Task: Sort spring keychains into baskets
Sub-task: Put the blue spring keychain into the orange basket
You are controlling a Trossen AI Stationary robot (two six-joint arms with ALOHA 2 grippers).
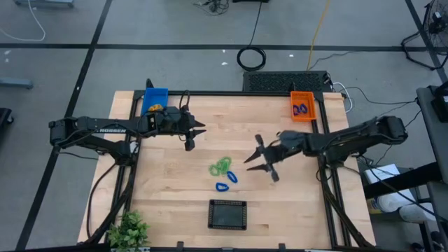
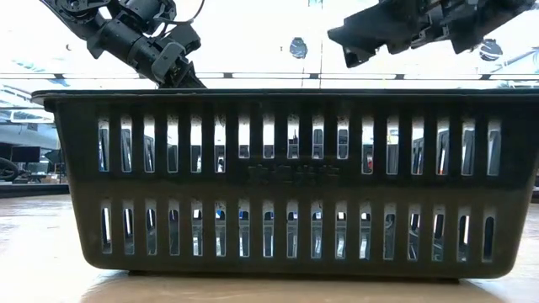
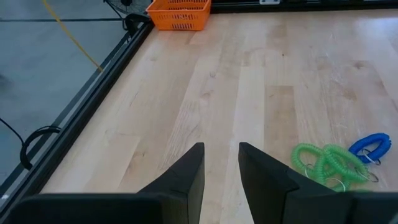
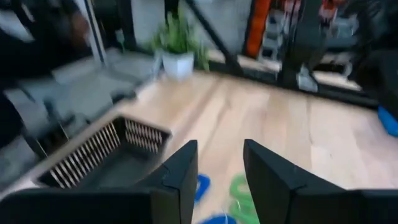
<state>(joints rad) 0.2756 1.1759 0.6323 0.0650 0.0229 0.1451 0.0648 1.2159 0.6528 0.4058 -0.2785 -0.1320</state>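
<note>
Green coiled plastic spring keychains (image 1: pixel 222 166) with two blue coiled loops (image 1: pixel 225 182) mid-table, between arms | right gripper (image 1: pixel 261 160) nearer, cluster just to its left, fingers parted, empty | left gripper (image 1: pixel 196 133) farther off, fingers parted, empty | black slotted basket (image 1: pixel 228 214) near edge

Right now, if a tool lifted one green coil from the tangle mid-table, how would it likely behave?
The green coils lie looped together in one clump, so lifting one would probably drag the others along. Their thin spiral form suggests they are floppy, stretchy and light, likely to sag. A blue coil touches the clump in the left wrist view and might shift too.
</note>
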